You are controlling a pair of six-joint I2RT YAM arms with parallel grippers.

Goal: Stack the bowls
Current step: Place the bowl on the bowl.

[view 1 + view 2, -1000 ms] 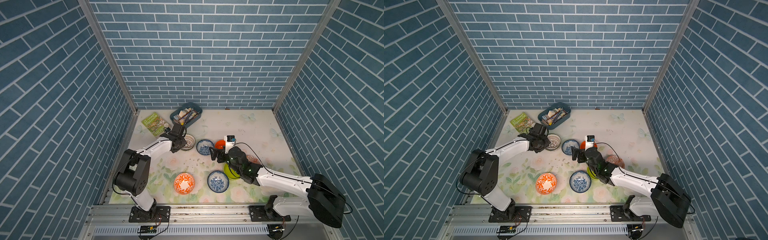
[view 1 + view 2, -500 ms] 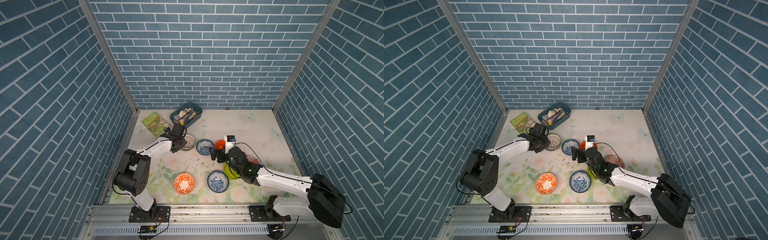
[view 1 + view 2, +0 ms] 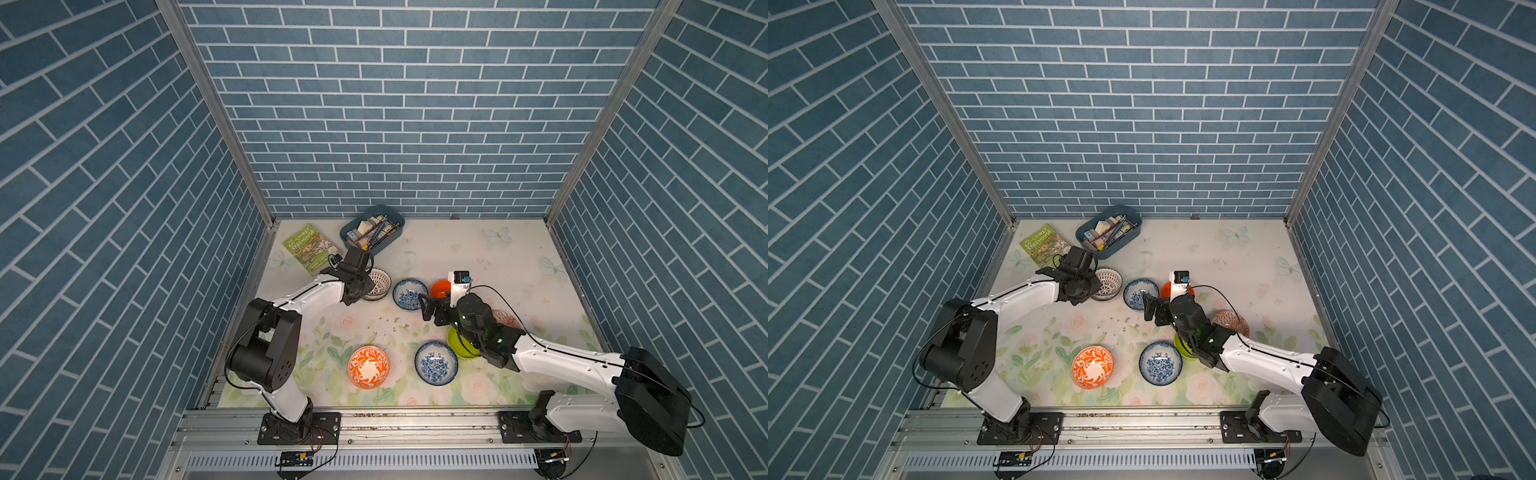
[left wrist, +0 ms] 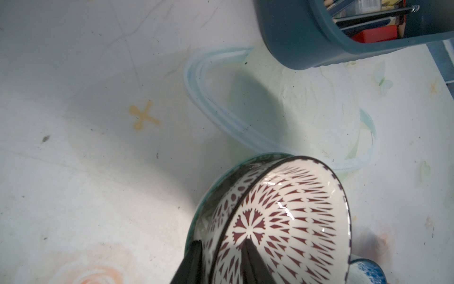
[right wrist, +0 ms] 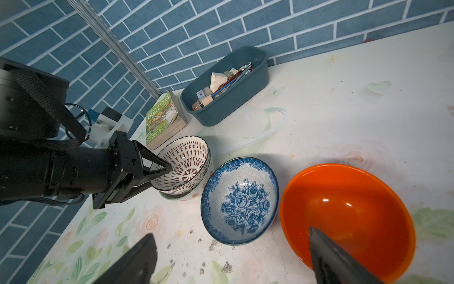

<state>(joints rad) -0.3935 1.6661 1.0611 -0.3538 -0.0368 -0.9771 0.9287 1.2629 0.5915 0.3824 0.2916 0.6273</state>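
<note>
- The left gripper (image 4: 221, 246) has its jaws a little apart, one finger inside and one outside the wall of the white lattice bowl (image 4: 282, 221). I cannot tell whether they press on it.
- That bowl sits tilted inside the grey-green bowl (image 5: 177, 196), near the table's (image 3: 478, 249) back left.
- The right gripper (image 5: 231, 232) has its jaws spread wide and holds nothing. One finger shows in front of the orange bowl's (image 5: 348, 211) inside.
- A blue flowered bowl (image 5: 239, 201) stands between the nested pair and the orange bowl.
- In both top views a lime-green bowl (image 3: 459, 347) lies partly under the right arm, just beside a second blue flowered bowl (image 3: 436, 363).
- An orange-and-white bowl (image 3: 368, 367) stands near the front, and another patterned bowl (image 3: 1231, 322) shows behind the right arm.
- A tray (image 5: 233, 105) of pencils and a book (image 3: 307, 248) lie at the back left.
</note>
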